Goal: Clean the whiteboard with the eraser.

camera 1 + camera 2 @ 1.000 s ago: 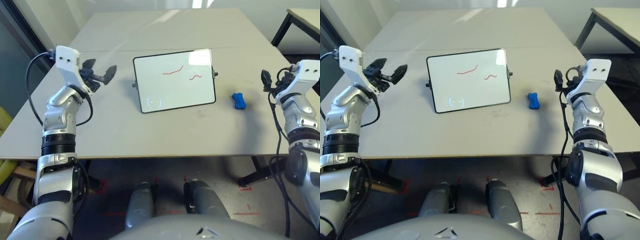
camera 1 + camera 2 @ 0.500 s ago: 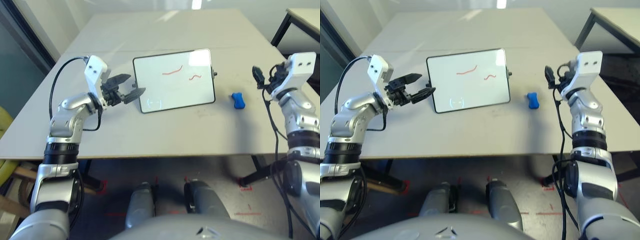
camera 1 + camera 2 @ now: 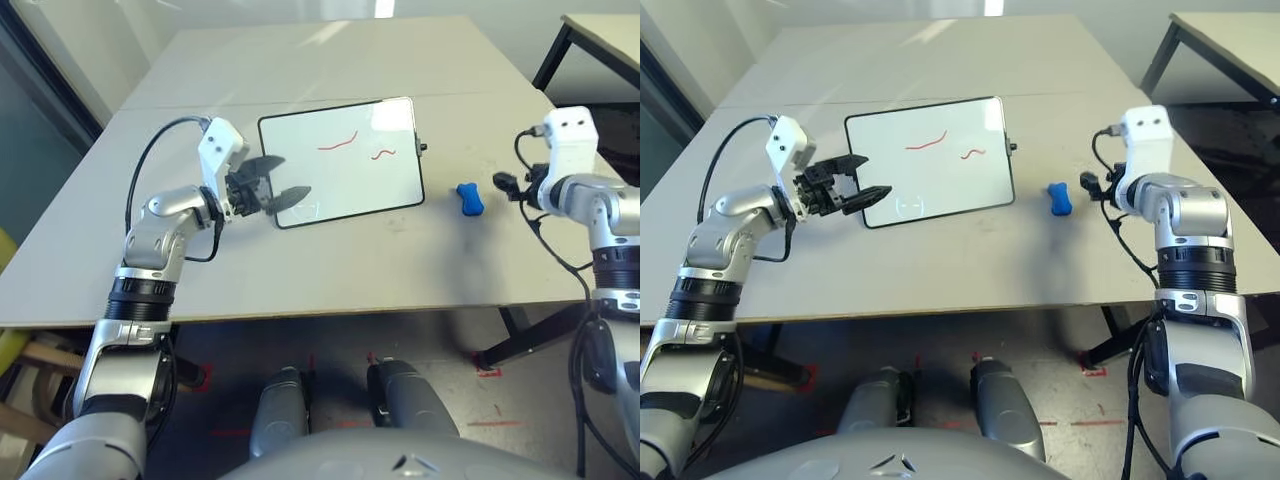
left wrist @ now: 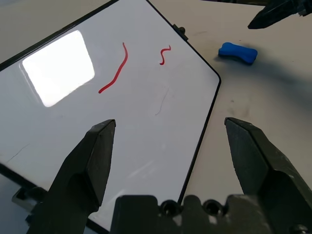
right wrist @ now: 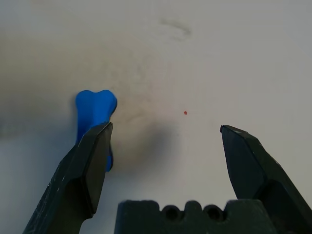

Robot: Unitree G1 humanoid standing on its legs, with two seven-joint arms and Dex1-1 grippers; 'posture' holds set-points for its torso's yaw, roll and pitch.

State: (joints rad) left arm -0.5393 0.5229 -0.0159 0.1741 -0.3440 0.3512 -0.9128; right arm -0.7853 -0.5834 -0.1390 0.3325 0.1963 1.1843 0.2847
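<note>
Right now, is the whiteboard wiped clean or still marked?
Still marked: the whiteboard carries two red squiggles; the eraser lies apart on the table.

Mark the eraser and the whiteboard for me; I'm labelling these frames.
eraser [image 3: 469, 199], left eye view, its pinched middle.
whiteboard [image 3: 340, 175], left eye view, bare white face below the red squiggles.

The two head views look forward and down from above the table [image 3: 330, 260], taking in its whole width with the whiteboard [image 3: 340, 160] at the middle and the eraser [image 3: 469, 199] to the right; the right eye view sits slightly further right. The left wrist view looks close along the left gripper [image 4: 168, 141] across the board's face toward the eraser. The right wrist view looks steeply down past the right gripper [image 5: 163, 146] at the tabletop and the same eraser.
</note>
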